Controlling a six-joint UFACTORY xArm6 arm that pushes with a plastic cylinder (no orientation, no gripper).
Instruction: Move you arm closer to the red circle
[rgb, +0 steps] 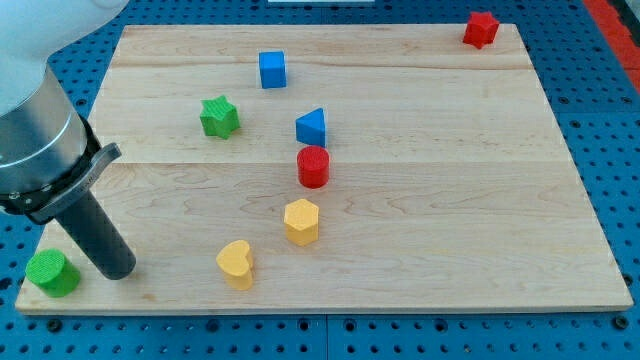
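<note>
1. So, my tip (118, 270) sits down in the view's bottom-left corner of the wooden board (450, 200), and the dark rod leans up and to the left into the grey cuff above it.
2. No gripper on this rig at all, just the bare rod, so nothing is open, closed or holding anything.
3. Just to the left of my tip is the green cylinder (52, 272), right at the board's corner. Close beside it, but they don't touch.
4. The red circle (313, 166), a short red cylinder, stands upright around the middle of the board, well apart from my tip, up and to the view's right of it.
5. Just above the red circle is the blue triangle (312, 127), near it with no gap showing.
6. Below the red circle there's the yellow hexagon (301, 221), and lower left of that the yellow heart (236, 263). The heart is the yellow block nearer my tip, sitting between it and the hexagon along the bottom.
7. The green star (219, 116) is left of the blue triangle, and the blue cube (272, 69) is up near the view's top.
8. Way off in the top-right corner is the red star (481, 29), far from everything else.
9. Around the board is a blue pegboard surface (600, 120) full of holes.
</note>
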